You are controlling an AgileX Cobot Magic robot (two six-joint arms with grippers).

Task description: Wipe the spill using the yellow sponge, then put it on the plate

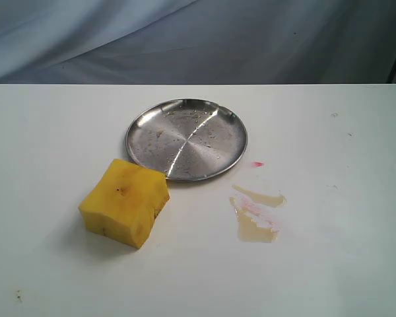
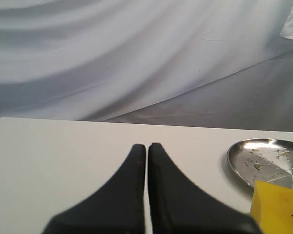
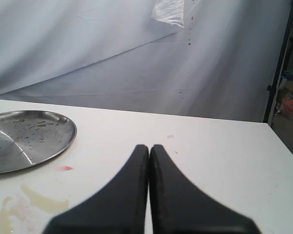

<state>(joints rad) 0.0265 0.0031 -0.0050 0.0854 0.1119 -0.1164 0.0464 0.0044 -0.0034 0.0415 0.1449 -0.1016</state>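
The yellow sponge lies on the white table, just left of and nearer than the steel plate; a corner of the sponge shows in the left wrist view beside the plate. The amber spill with pink streaks spreads to the right of the sponge, in front of the plate, and shows again as the spill next to the plate in the right wrist view. My left gripper is shut and empty. My right gripper is shut and empty too. Neither arm appears in the exterior view.
A tiny red dot sits between plate and spill, seen also as the red dot. A grey-blue cloth backdrop hangs behind the table's far edge. A dark stand rises past the table's right end.
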